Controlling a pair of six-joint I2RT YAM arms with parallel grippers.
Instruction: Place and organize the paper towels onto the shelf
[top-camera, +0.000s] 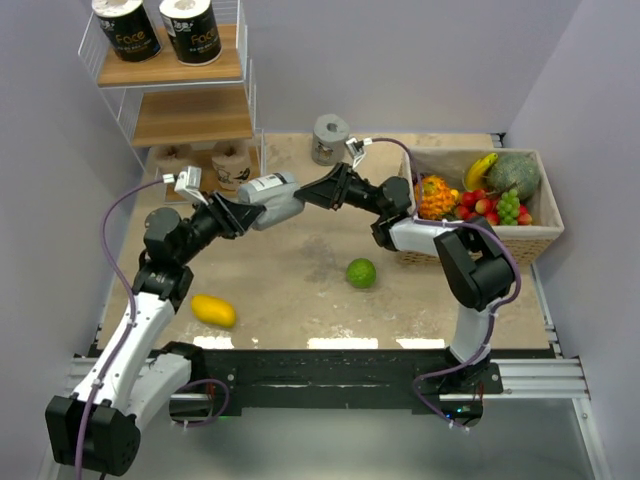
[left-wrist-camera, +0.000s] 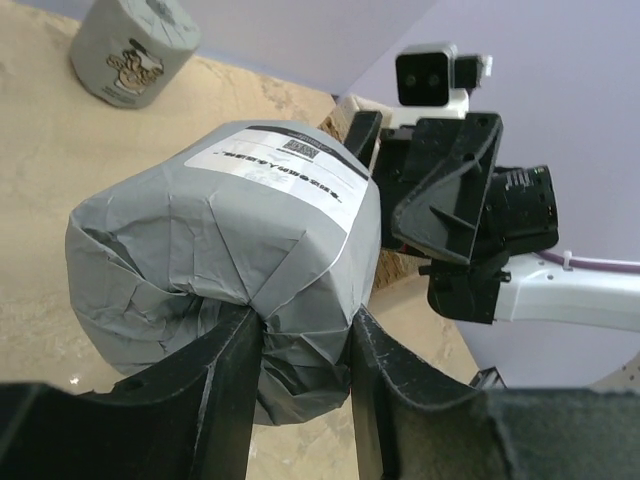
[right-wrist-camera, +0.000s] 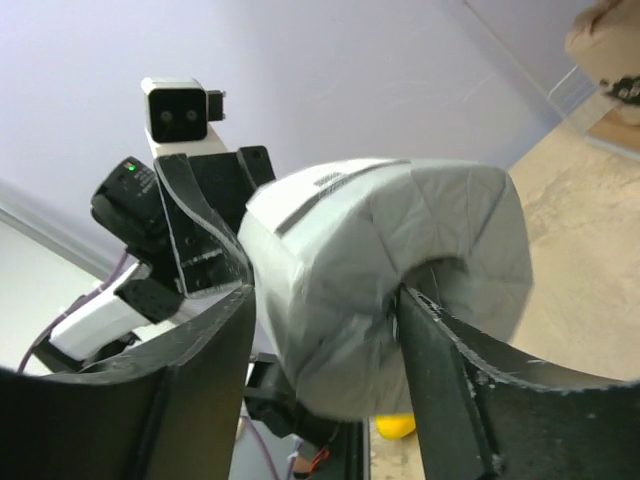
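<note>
A grey paper towel roll hangs on its side in mid-air between both grippers, above the table's middle. My left gripper is shut on the crumpled wrapper at one end of the roll, as the left wrist view shows. My right gripper is opening at the other end, one finger in the centre hole and one outside. The shelf stands at the back left. It has two black rolls on top and two tan rolls at the bottom. A second grey roll stands at the back.
A woven basket of fruit stands at the right. A green fruit lies at the table's middle front. A yellow fruit lies at the front left. Walls close in on the left, back and right.
</note>
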